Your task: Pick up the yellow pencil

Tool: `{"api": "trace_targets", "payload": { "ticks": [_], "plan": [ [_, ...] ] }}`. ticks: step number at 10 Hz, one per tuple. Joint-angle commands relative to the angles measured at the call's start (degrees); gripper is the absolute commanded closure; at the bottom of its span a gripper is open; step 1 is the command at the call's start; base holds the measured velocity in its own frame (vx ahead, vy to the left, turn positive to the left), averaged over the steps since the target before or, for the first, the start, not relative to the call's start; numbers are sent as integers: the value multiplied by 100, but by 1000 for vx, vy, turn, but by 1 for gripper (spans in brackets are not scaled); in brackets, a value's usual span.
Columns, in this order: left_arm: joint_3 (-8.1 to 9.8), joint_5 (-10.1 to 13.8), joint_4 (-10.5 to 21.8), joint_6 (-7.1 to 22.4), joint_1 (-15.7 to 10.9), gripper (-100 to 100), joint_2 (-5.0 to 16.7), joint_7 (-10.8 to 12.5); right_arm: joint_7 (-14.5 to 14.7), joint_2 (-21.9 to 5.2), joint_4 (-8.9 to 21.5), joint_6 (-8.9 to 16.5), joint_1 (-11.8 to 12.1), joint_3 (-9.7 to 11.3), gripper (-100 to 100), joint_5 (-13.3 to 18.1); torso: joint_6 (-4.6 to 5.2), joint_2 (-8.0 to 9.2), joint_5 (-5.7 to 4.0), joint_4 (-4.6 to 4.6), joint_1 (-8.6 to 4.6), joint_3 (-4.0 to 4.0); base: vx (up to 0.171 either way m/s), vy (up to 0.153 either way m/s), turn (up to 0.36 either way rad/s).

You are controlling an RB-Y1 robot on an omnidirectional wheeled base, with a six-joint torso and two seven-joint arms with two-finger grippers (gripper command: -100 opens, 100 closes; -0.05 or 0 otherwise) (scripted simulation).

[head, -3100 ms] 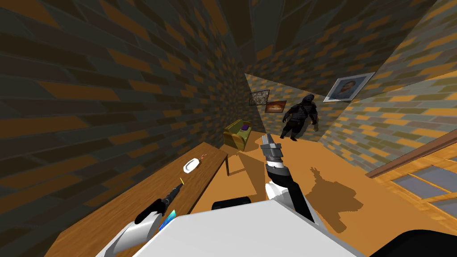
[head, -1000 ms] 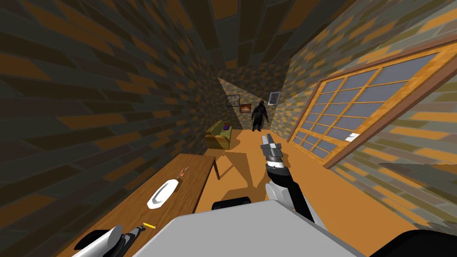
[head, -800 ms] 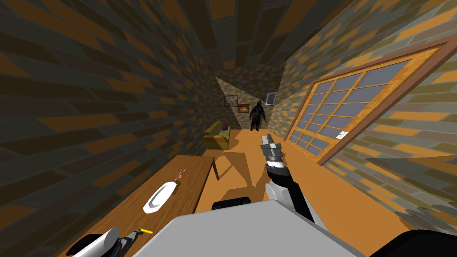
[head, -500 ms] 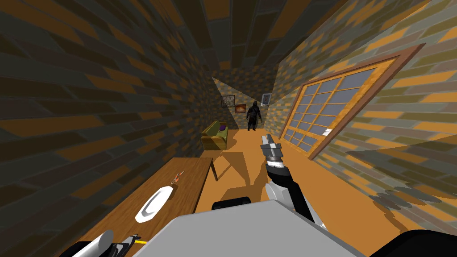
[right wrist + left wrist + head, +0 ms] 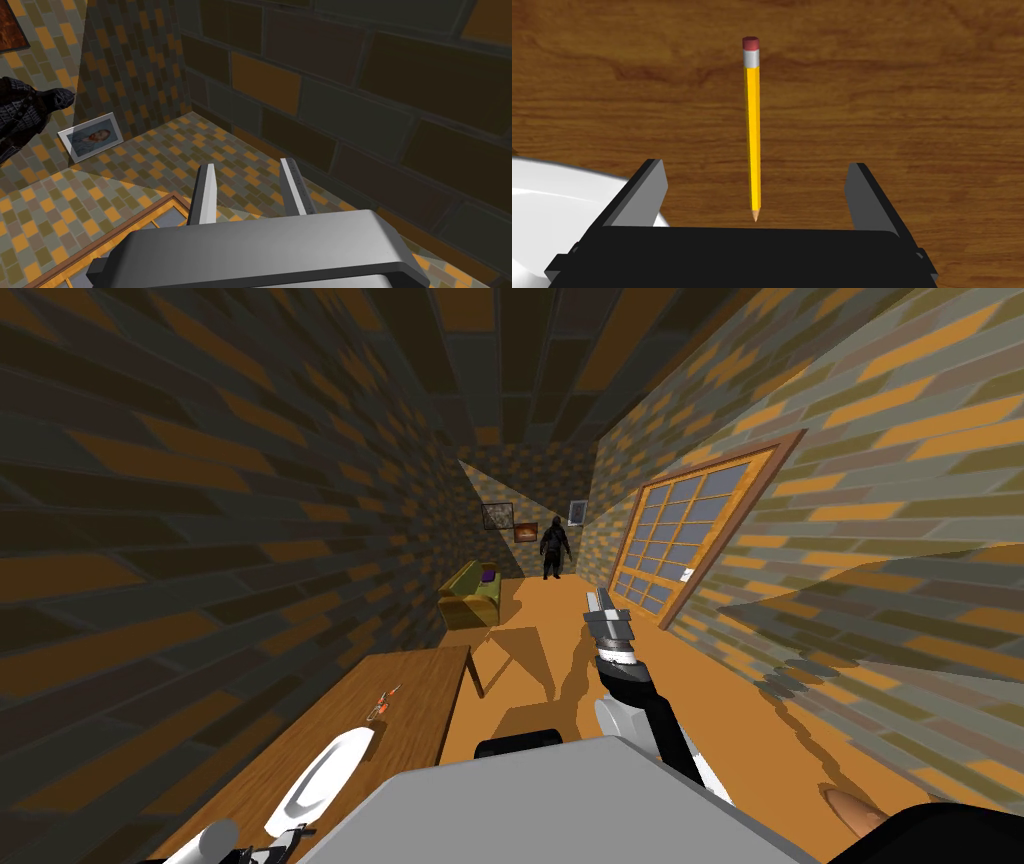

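Left wrist view, left gripper [image 5: 754, 164] wide, yellow pencil [image 5: 752, 130] between, white dish [image 5: 557, 200] beside

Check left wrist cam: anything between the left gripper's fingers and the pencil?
No: bare table on both sides of the pencil in the left wrist view; it lies centred in the open left gripper, untouched.

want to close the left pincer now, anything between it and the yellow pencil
Nothing visible. The yellow pencil lies on the wooden table in the gap of the open left pincer; the white dish sits outside one finger.
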Motion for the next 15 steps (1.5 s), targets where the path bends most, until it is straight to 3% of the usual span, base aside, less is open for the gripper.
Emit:
{"api": "trace_targets", "payload": {
  "ticks": [1, 6, 7, 8, 10, 12, 13, 15],
  "plan": [
    [19, 69, 160, 2, -61, -100, -23, -97, 0, 0, 0, 0, 0, 0, 0, 0, 0, 0, 0, 0, 0, 0, -8, 36, -50],
    [35, 176, 339, 28, -100, -100, -108, -194, 0, 1, 0, 0, 1, 0, 0, 0, -4, -1, -5, -1, -22, -1, -6, 12, -38],
    [35, 175, 328, 31, -96, 0, -109, -176, 0, 1, 0, 0, 1, 0, 0, 0, -4, -3, -6, -1, -23, -2, 0, 0, 0],
    [12, 21, 346, -130, -156, -100, -300, -60, 0, 1, 0, 0, 1, 0, 0, 0, -4, -3, -6, -1, -23, -2, -21, 43, -19],
    [-10, -133, 363, -292, -216, -100, -492, 58, 0, 0, 0, 0, 0, 0, 0, 0, -3, 9, 0, 1, 0, 5, -41, 77, -23],
    [3, -103, 303, -229, -168, -100, -456, 74, 0, 1, 0, 0, 0, 0, 0, 0, -4, 5, 17, 0, 20, 2, -12, 38, -6],
    [4, -103, 328, -242, -181, 100, -461, 57, 0, 1, 0, 0, 1, 0, 0, 0, -6, -1, 21, -2, 28, -1, 0, 0, 0],
    [5, -102, 326, -241, -180, 100, -461, 61, 0, 1, 0, 0, 1, 0, 0, 0, -5, -4, 21, -3, 27, -3, 0, 0, 0]
  ]
}}
